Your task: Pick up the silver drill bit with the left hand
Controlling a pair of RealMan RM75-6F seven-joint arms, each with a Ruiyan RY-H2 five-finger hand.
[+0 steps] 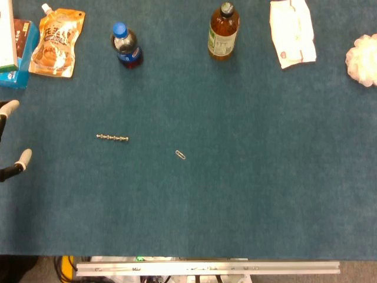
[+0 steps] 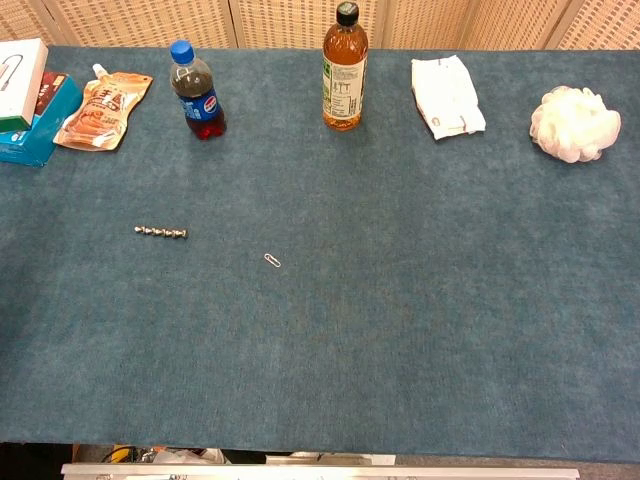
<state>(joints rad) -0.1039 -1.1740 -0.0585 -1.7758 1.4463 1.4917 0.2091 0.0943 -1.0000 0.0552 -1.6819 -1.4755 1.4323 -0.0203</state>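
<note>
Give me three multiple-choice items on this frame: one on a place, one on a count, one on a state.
1. Where does the drill bit lie?
A. left of the paper clip, on the blue mat
B. beside the white sponge
C. on top of the box

2. How many bottles stand on the mat?
A. one
B. two
C. four

3. What is the left hand doing?
A. holding the drill bit
B. pressing on the paper clip
C. at the left edge of the head view, touching nothing

Key: 1 A, the bit lies flat on the mat to the left of the clip. 2 B, only the cola bottle and the amber bottle stand there. 3 C, its fingers show apart at the frame edge, well clear of the bit.
</note>
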